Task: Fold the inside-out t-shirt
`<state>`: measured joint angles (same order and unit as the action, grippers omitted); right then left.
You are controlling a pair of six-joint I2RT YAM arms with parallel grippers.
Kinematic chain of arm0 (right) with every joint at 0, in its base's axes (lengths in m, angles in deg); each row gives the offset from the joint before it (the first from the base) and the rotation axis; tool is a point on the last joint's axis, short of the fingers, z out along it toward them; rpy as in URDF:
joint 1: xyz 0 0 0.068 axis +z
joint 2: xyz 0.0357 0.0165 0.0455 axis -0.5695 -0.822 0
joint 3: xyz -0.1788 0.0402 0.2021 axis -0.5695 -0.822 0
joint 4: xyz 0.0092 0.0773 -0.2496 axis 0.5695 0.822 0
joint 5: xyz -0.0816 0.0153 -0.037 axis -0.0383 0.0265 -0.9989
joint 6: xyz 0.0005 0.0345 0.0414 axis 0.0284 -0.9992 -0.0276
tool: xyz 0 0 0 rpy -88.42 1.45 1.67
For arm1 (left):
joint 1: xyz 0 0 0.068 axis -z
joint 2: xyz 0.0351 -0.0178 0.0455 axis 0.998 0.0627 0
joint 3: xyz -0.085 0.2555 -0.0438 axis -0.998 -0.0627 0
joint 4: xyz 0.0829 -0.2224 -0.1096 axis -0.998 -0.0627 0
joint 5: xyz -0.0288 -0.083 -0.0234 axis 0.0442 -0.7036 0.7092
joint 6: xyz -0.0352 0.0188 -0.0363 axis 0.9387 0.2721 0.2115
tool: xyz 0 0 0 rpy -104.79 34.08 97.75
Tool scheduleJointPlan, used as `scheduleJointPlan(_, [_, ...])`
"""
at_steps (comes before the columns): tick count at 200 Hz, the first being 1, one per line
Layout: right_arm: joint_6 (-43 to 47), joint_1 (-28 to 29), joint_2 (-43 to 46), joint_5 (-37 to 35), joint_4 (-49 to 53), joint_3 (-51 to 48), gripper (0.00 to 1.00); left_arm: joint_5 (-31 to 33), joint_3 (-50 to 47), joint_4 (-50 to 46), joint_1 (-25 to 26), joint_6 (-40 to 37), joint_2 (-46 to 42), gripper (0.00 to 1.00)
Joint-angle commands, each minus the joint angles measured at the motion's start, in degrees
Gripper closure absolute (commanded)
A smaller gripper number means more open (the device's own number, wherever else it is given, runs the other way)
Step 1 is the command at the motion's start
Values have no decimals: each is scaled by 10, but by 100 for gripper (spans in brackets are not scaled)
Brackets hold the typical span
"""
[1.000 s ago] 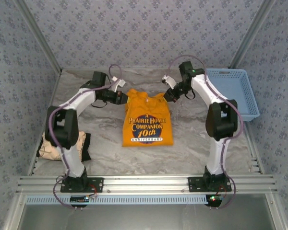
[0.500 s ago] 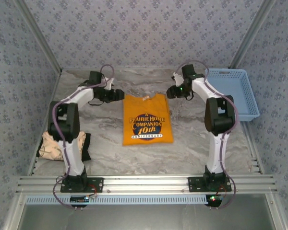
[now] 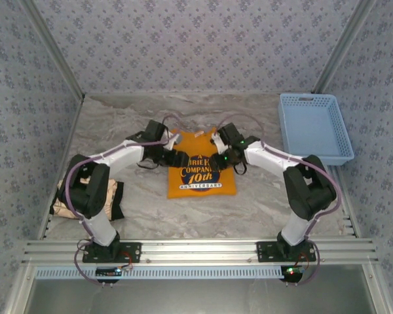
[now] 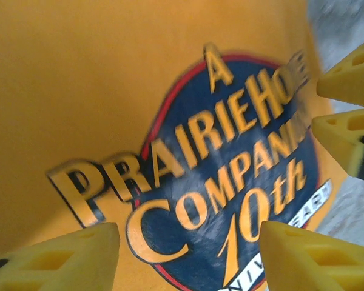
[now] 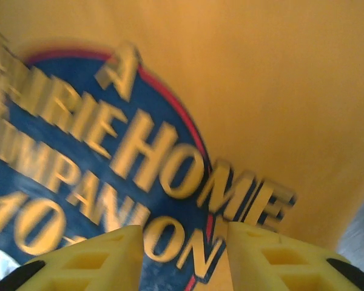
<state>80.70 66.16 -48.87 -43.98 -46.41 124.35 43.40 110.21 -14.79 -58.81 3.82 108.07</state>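
Note:
The orange-yellow t-shirt (image 3: 203, 188) lies folded into a flat rectangle at mid-table, its dark printed graphic facing up. Both arms reach in over its upper half. My left gripper (image 3: 181, 159) hovers above the graphic's left side; in the left wrist view (image 4: 188, 257) its yellow fingers (image 4: 54, 260) stand wide apart over the shirt (image 4: 79, 79) with nothing between them. My right gripper (image 3: 221, 160) hangs over the graphic's right side, and in the right wrist view (image 5: 183, 260) it is open above the shirt (image 5: 279, 79), holding nothing. The right gripper's fingertips (image 4: 352, 103) show at the left wrist view's right edge.
A light blue basket (image 3: 313, 127) stands at the back right. A crumpled beige cloth with a black edge (image 3: 69, 199) lies at the left, beside the left arm's base. An aluminium rail (image 3: 196, 248) runs along the near edge. Patterned walls enclose the table.
Both grippers let go of the shirt's top edge and opened. The shirt settled flat. Both grippers then swung inward and now hang over the graphic, close to each other.

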Motion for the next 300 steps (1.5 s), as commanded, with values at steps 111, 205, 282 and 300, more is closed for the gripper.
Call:
scheduleJointPlan(111, [-99,52,293,-142,62,-176,23,35,-152,-51,68,108,-218,35])
scheduleJointPlan(205, [2,-202,15,193,41,29,36,-11,120,-109,-90,77,38,11])
scheduleJointPlan(282, [-5,-202,-120,197,43,118,41,-18,196,-95,-78,70,191,14])
scheduleJointPlan(300, [-3,-203,-139,190,45,123,42,-40,198,-82,-76,67,200,15])
